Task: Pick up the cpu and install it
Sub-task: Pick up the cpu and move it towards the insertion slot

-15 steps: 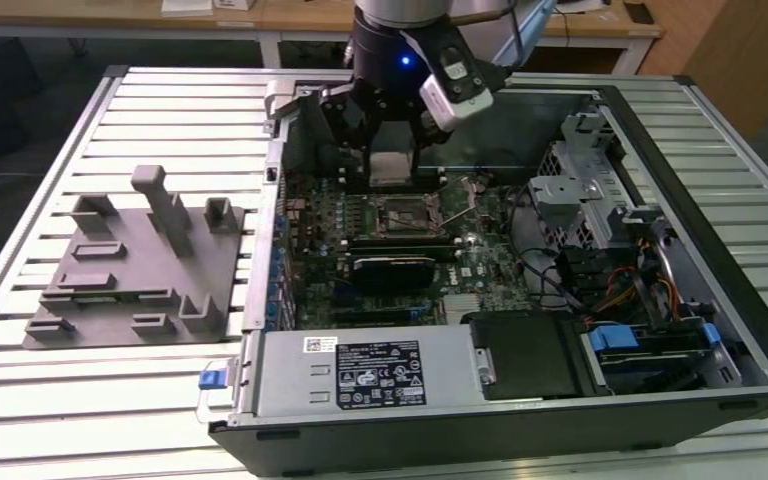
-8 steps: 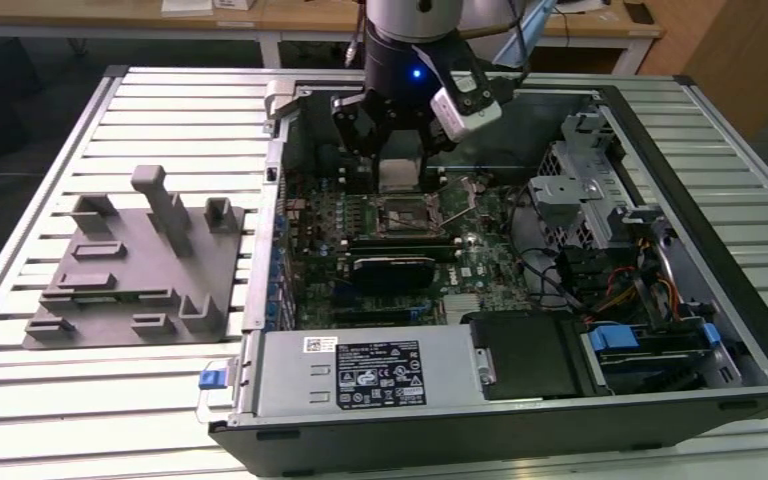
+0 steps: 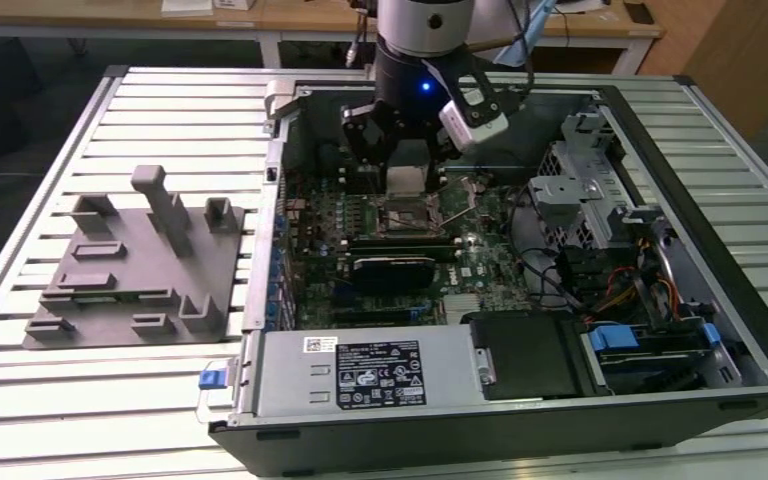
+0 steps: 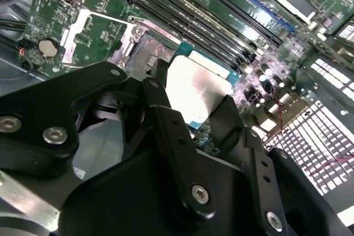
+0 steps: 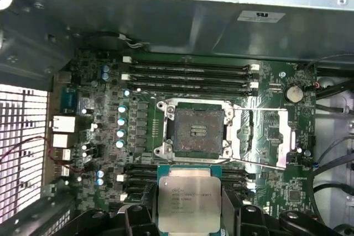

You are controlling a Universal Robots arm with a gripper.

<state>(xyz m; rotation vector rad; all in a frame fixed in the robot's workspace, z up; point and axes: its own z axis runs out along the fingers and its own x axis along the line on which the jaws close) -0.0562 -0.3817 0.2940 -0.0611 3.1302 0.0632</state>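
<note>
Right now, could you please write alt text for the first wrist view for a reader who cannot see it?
The end effector grips the cpu, silver top showing, over a green motherboard inside a computer case. Close by, the socket sits open and empty, with memory slots on two sides.

The arm point(image 3: 424, 25) was silver-grey, the gripper point(image 3: 408, 180) black with a blue lamp point(image 3: 426, 86) and a white box point(image 3: 472, 120); silver screws point(image 4: 199, 193) studded its black fingers point(image 4: 171, 136)
</note>
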